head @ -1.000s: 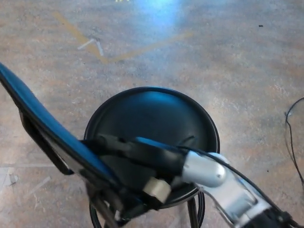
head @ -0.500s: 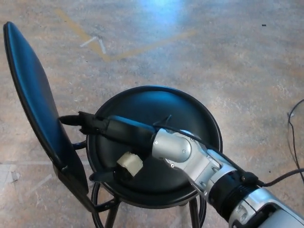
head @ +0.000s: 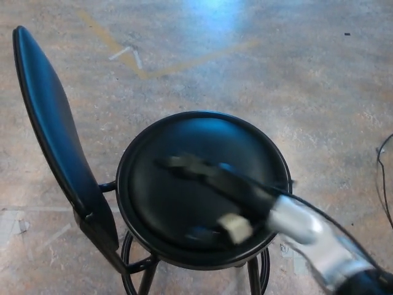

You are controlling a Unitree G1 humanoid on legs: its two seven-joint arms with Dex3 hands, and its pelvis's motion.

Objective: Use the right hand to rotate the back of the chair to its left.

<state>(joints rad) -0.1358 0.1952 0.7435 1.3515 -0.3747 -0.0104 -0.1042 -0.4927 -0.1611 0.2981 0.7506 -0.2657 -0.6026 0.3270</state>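
A black stool-type chair with a round seat (head: 202, 147) stands on the floor in the head view. Its padded backrest (head: 52, 129) now stands at the picture's left side of the seat, upright and edge-on to me. My right hand (head: 206, 184) hovers over the seat, blurred by motion, clear of the backrest by a wide gap. Its fingers (head: 178, 163) are spread apart and hold nothing. The silver forearm (head: 307, 230) runs off to the lower right. My left hand does not show.
Mottled concrete floor (head: 295, 80) surrounds the chair, with yellow tape lines (head: 147, 70) at the back. A black cable (head: 384, 160) lies at the right edge. The chair's ring footrest (head: 132, 270) and legs show below the seat.
The backrest swung from the front-left round to the left side of the seat. My right hand then left it and drew back to the right over the seat.
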